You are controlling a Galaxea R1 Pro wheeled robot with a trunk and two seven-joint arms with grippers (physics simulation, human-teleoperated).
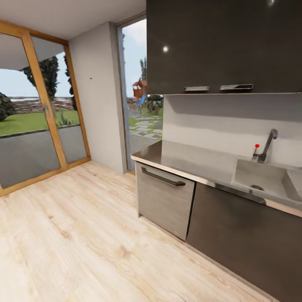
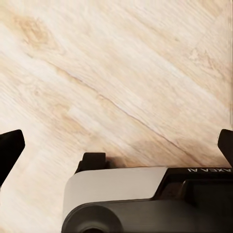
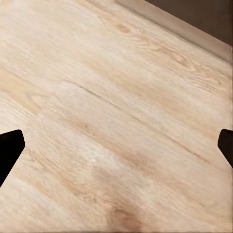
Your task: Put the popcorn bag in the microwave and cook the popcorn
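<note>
I face a kitchen corner. The grey surface (image 1: pixel 188 161) runs along the wall over dark cabinet fronts (image 1: pixel 247 239), with a steel sink (image 1: pixel 268 178) and its tap (image 1: pixel 268 144) set into it toward my right. A handled drawer front (image 1: pixel 164 199) sits below the surface's left end, and glass doors (image 1: pixel 37 113) stand to my left. My left fingers (image 2: pixel 8 148) are spread wide over the pale wood floor (image 2: pixel 121 73). My right fingers (image 3: pixel 9 145) are also spread wide above that floor (image 3: pixel 116 136), near a dark baseboard (image 3: pixel 194 24).
</note>
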